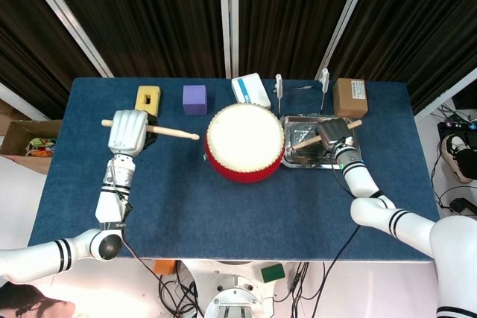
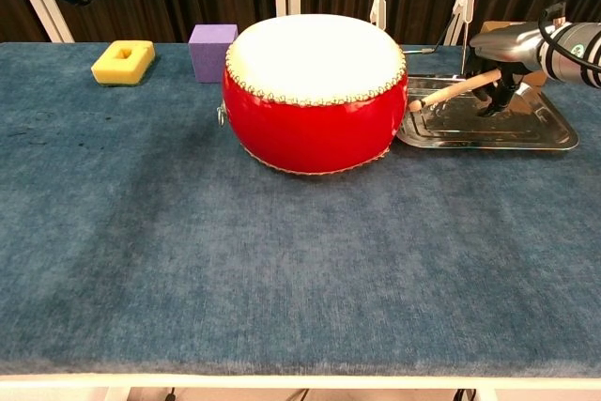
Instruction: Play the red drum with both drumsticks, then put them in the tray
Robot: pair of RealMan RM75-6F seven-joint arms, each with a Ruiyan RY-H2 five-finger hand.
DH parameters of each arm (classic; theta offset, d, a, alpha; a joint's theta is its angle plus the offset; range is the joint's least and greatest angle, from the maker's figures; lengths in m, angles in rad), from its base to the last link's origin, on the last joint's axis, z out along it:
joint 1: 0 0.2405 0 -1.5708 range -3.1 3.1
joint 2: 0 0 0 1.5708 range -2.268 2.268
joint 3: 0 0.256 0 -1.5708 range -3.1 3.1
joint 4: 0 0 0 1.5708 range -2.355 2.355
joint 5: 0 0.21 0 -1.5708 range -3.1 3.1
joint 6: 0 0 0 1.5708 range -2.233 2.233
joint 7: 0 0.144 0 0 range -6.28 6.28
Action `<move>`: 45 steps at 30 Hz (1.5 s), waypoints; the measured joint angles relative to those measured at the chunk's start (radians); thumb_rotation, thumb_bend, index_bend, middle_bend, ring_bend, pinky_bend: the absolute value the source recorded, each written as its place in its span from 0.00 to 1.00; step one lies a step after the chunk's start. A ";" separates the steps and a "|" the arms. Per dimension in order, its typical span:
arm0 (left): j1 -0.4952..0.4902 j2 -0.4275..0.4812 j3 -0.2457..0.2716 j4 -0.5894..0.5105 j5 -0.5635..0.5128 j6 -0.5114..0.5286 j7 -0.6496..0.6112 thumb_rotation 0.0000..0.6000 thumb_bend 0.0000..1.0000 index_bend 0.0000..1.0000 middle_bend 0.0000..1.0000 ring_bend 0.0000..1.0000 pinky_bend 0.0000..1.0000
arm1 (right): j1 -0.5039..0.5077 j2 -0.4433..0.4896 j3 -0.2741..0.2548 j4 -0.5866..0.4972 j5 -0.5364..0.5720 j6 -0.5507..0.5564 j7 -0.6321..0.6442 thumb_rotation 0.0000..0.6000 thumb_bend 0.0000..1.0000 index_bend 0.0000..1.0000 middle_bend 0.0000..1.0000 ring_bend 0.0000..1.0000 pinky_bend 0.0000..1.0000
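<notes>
Round red drum with white skin (image 1: 245, 143) sits mid-table, slightly toward the far edge; shallow shiny metal tray (image 1: 352, 156) lies just beside it on the right.

Right hand (image 1: 332, 132) is low over the tray, fingers wrapped around a pale wooden drumstick (image 2: 454, 89). In the chest view the stick slopes down, its tip by the tray's near-left rim, close to the drum's side.

Left hand (image 1: 127, 131) is raised over the left part of the table, fingers wrapped round the other wooden drumstick (image 1: 169, 132), tip aimed at the drum and well apart from it.

We judge the step in hand to be placing the right stick. To do it well, we would level the stick along the tray's long side, bring the tip inside the rim, lower until it rests on the tray floor, then let the fingers spread, so it cannot roll out.
</notes>
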 measured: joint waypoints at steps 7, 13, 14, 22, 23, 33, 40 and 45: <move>-0.001 0.003 -0.004 -0.011 0.001 0.002 0.007 1.00 0.71 1.00 1.00 1.00 1.00 | 0.001 0.008 0.004 -0.010 0.039 -0.010 -0.030 1.00 0.01 0.29 0.36 0.20 0.24; 0.001 0.007 -0.004 -0.015 0.005 0.005 0.008 1.00 0.71 1.00 1.00 1.00 1.00 | 0.004 0.021 0.001 -0.036 0.071 -0.007 -0.061 1.00 0.01 0.20 0.30 0.13 0.21; 0.002 0.009 -0.004 -0.018 0.007 0.006 0.007 1.00 0.71 1.00 1.00 1.00 1.00 | 0.001 0.032 0.003 -0.055 0.066 0.003 -0.059 1.00 0.01 0.20 0.30 0.13 0.21; 0.008 0.023 0.002 -0.050 0.016 0.006 0.010 1.00 0.71 1.00 1.00 1.00 1.00 | -0.053 0.223 0.014 -0.350 -0.054 0.149 -0.040 1.00 0.01 0.21 0.36 0.19 0.26; 0.007 0.022 0.006 -0.055 0.017 0.006 0.018 1.00 0.71 1.00 1.00 1.00 1.00 | -0.066 0.268 0.014 -0.416 -0.076 0.177 -0.039 1.00 0.01 0.21 0.36 0.21 0.26; -0.033 -0.029 0.003 -0.107 -0.019 0.012 0.136 1.00 0.71 1.00 1.00 1.00 1.00 | -0.118 0.595 0.074 -0.869 -0.136 0.279 -0.011 1.00 0.03 0.24 0.41 0.25 0.29; -0.093 -0.086 -0.040 -0.116 -0.115 0.019 0.244 1.00 0.70 1.00 1.00 1.00 1.00 | -0.030 0.614 0.141 -0.953 0.028 0.251 -0.028 1.00 0.04 0.25 0.44 0.26 0.30; -0.154 -0.141 -0.083 -0.091 -0.203 0.036 0.336 1.00 0.70 1.00 1.00 1.00 1.00 | 0.082 0.585 0.170 -0.981 0.202 0.255 -0.090 1.00 0.08 0.27 0.46 0.26 0.30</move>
